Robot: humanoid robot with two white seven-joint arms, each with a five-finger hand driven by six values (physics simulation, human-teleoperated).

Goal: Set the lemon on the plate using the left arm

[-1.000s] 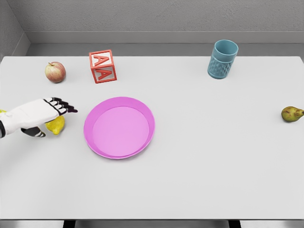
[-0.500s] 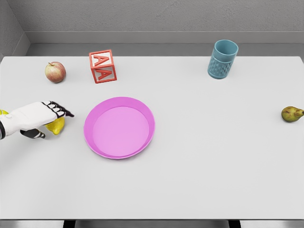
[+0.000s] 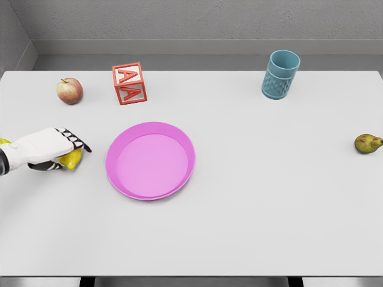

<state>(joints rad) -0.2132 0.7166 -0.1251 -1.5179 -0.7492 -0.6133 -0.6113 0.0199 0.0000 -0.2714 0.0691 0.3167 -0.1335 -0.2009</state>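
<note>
Where the black-tipped fingers of the left hand curl, the lemon is clasped on the counter, just left of the pink plate. Beyond the plate: red letter block, apple, blue cup. Far right of it: pear.

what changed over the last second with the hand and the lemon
The white left hand lowered onto the yellow lemon, its fingers curling from extended to closed around it, so less of the fruit shows. The lemon has not shifted. The pink plate, red apple, red letter block, blue cup and pear stayed put.
</note>
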